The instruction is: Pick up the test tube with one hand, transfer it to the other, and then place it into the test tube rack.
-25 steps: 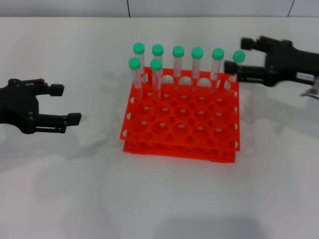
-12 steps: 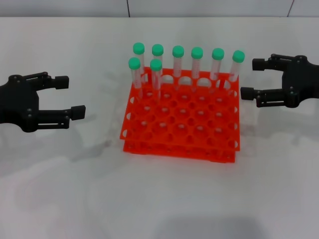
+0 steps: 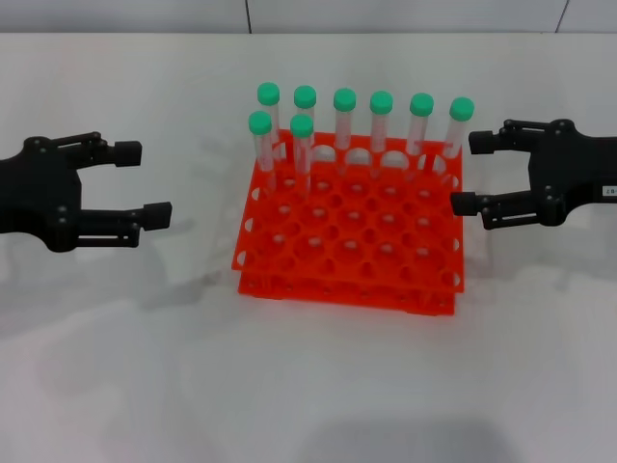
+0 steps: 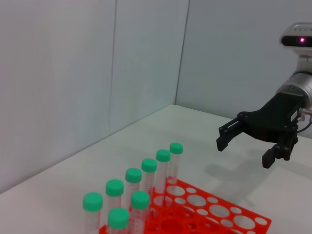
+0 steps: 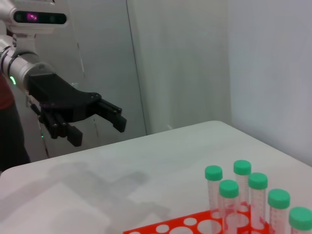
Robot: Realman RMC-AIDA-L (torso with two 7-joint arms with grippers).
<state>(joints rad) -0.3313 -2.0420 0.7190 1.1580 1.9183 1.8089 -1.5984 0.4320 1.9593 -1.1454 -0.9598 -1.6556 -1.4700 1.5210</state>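
Observation:
The orange-red test tube rack [image 3: 337, 287] stands mid-table with several green-capped tubes upright along its back. The test tube [image 3: 461, 110] stands in the back right corner hole. My right gripper [image 3: 470, 173], the one with the small white label, is open and empty just right of the rack, close to that tube but apart from it. My left gripper [image 3: 145, 181] is open and empty left of the rack. The left wrist view shows the right gripper [image 4: 243, 152] beyond the tube row [image 4: 176, 148]. The right wrist view shows the left gripper [image 5: 97, 130] beyond the rack [image 5: 195, 225].
White table [image 3: 308, 386] all around the rack. Two tubes [image 3: 302, 126] stand in the second row at the rack's back left. Grey walls [image 4: 73, 73] rise behind the table's far edge.
My right gripper has drawn away from the back right tube, leaving it in the rack, and come toward the front beside the rack's right edge. My left gripper has shifted slightly toward the rack.

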